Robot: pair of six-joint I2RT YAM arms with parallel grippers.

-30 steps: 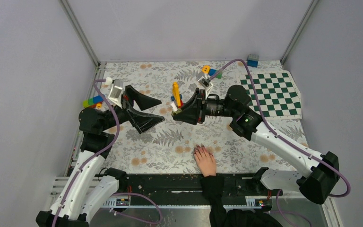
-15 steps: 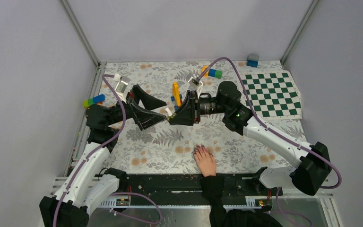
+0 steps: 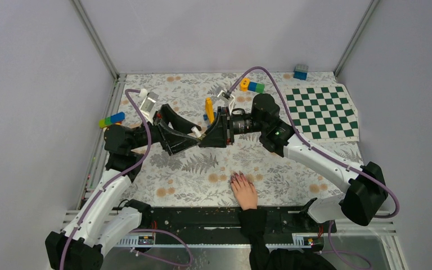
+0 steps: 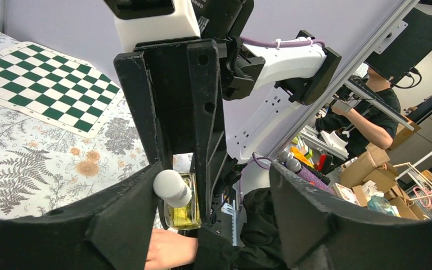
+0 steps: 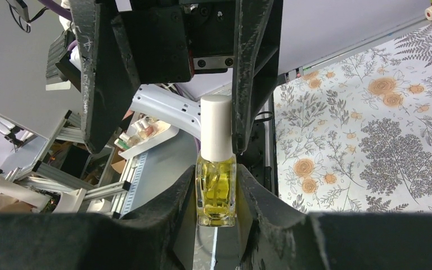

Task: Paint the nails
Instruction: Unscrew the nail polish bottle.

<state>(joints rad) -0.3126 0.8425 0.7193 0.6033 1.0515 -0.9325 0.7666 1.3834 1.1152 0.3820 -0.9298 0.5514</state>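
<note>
The right gripper (image 5: 216,183) clamps a small glass bottle of yellow polish (image 5: 216,199), the left gripper (image 3: 195,133) spread wide astride its white cap (image 5: 216,126). The dark-red nails (image 3: 237,178) tip a pale hand (image 3: 246,193) flat at the table's near edge, apart from both. A yellow upright brick (image 3: 208,107) stands just behind the grippers.
</note>
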